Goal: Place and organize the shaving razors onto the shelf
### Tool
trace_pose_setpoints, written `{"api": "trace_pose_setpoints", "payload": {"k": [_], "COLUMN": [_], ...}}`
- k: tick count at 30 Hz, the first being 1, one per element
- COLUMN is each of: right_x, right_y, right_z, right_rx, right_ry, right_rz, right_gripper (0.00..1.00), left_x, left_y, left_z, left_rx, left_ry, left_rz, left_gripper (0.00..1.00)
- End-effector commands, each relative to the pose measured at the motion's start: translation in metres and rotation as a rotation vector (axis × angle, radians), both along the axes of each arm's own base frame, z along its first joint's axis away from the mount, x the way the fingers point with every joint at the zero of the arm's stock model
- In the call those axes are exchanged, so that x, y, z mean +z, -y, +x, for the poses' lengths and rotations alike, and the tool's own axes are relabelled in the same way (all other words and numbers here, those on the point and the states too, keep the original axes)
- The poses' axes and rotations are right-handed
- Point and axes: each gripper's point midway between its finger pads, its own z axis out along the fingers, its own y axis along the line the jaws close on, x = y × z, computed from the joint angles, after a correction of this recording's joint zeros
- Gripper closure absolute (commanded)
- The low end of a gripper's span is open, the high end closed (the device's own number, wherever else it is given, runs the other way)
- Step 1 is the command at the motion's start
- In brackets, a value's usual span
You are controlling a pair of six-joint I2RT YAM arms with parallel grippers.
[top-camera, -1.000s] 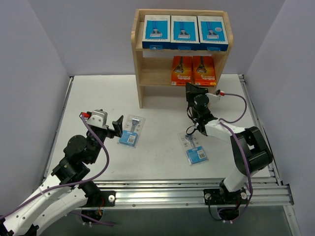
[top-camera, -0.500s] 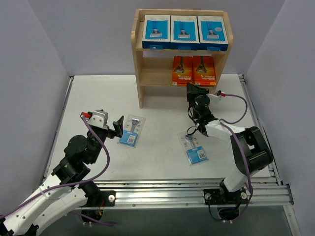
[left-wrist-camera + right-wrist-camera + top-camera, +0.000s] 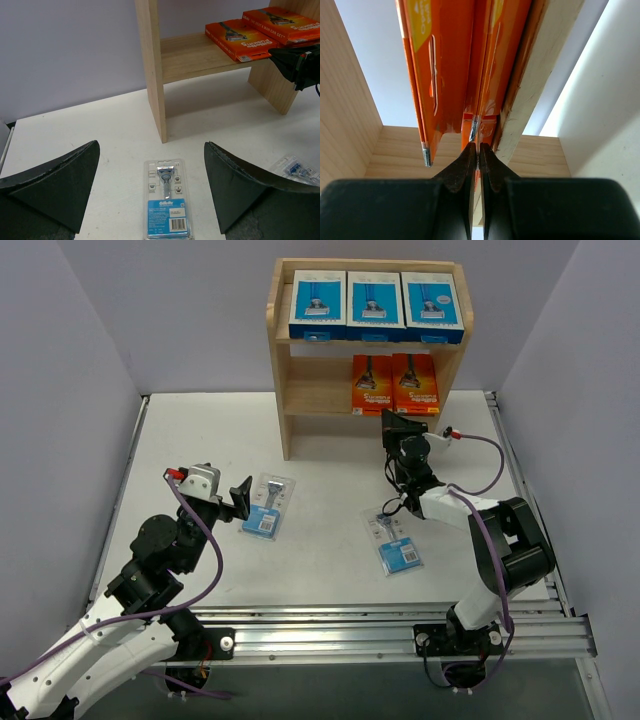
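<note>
1. Left gripper [image 3: 240,497], jaws spread, beside a blister pack [image 3: 268,506] on the table [image 3: 200,435].
2. Right gripper [image 3: 478,150], jaws pressed together, at orange boxes [image 3: 393,383] on the shelf [image 3: 279,370] middle tier.
3. The shelf stands at the table's far edge.

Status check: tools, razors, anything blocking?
Left tool open, beside blister pack on table. Right tool shut, tips at orange boxes on shelf middle tier. Second blister pack also on table. Nothing seen blocking.

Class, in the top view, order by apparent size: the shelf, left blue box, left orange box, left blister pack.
1. shelf
2. left blue box
3. left orange box and left blister pack look alike; unranked.
</note>
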Motion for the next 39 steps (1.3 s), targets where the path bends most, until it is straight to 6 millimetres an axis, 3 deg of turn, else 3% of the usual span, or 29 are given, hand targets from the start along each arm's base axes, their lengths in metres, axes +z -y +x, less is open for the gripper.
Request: {"api": "trace_pose_setpoints", "payload": {"k": [1, 7, 13, 27, 35, 39], "right_x": [0.020, 0.022, 0.027, 0.040, 0.021, 0.024], "right_y": [0.019, 0.019, 0.018, 0.017, 0.015, 0.015], "right_z": [-0.001, -0.001, 0.000, -0.013, -0.024, -0.034], "right_rx": [-0.058, -0.055, -0.048, -0.018, 0.011, 0.027], "right_ry": [0.054, 0.061, 0.068, 0.080, 0.033, 0.043], "right_rz": [0.026, 0.029, 0.010, -0.027, -0.056, -0.090], "right_gripper": [1.00, 0.99, 0.72, 0.50, 0.39, 0.28], "left_x": [0.011, 0.012, 0.011, 0.012, 0.010, 0.010], "left_y": [0.002, 0.003, 0.005, 0.005, 0.001, 0.000], "left_z": [-0.001, -0.001, -0.002, -0.001, 0.000, 0.001], "left_rx": [-0.013, -0.016, -0.024, -0.026, -0.002, 0.005], "left_ry": [0.031, 0.031, 0.029, 0.029, 0.028, 0.028], "left_rz": [-0.020, -0.020, -0.015, -0.006, 0.021, 0.032], "left_gripper": [0.06, 0.06, 0.06, 0.06, 0.06, 0.06]}}
